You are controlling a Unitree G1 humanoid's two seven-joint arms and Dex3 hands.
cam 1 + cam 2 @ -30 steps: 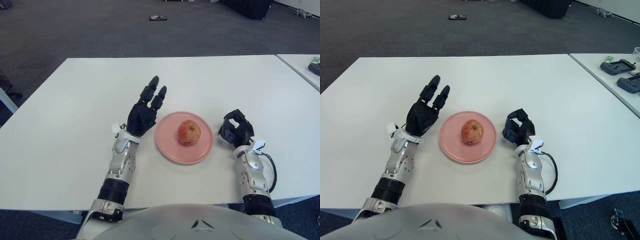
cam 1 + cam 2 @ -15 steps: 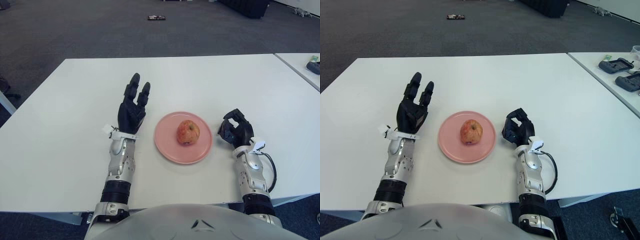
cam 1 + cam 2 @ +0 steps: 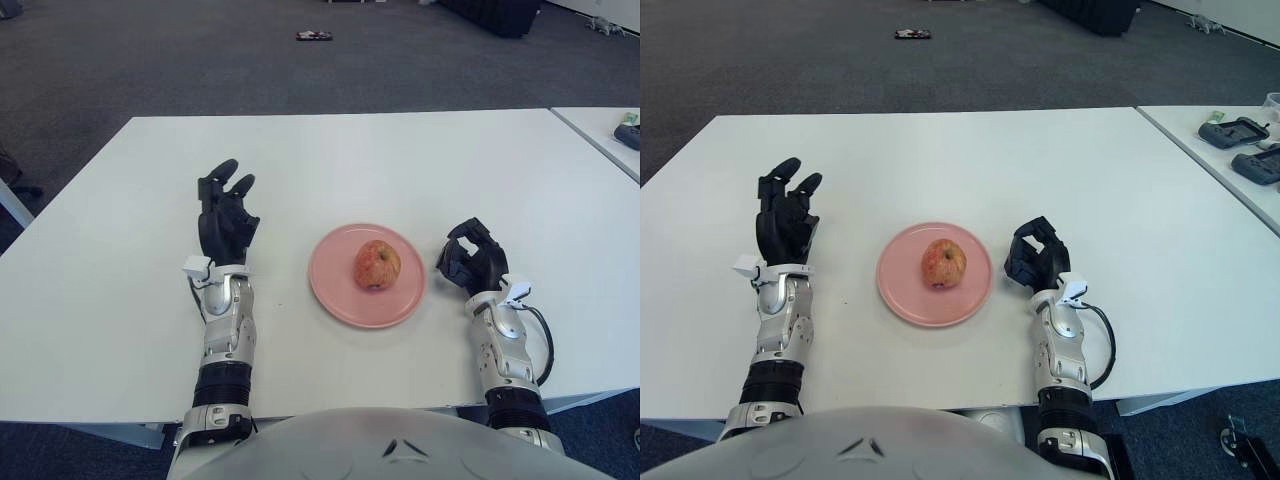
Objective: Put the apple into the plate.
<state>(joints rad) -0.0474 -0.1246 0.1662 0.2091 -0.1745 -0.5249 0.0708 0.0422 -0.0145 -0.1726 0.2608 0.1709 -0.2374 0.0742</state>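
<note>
You are looking at the apple (image 3: 378,265) sitting upright on the pink plate (image 3: 332,284), roughly at its centre and clear of the rim. The plate is lying flat on the white table (image 3: 400,160), between the two hands. Your left hand (image 3: 226,220) is standing to the left of the plate, well apart from it, with its fingers (image 3: 222,172) pointing up and loosely spread; it is gripping nothing. Your right hand (image 3: 472,260) is resting just beside the plate's right edge, not touching it, with its fingers (image 3: 464,232) curling inward on themselves around nothing. Both forearms are lying on the table near its front edge. A second white table (image 3: 1220,160) is standing to the right, carrying dark devices (image 3: 1238,132).
</note>
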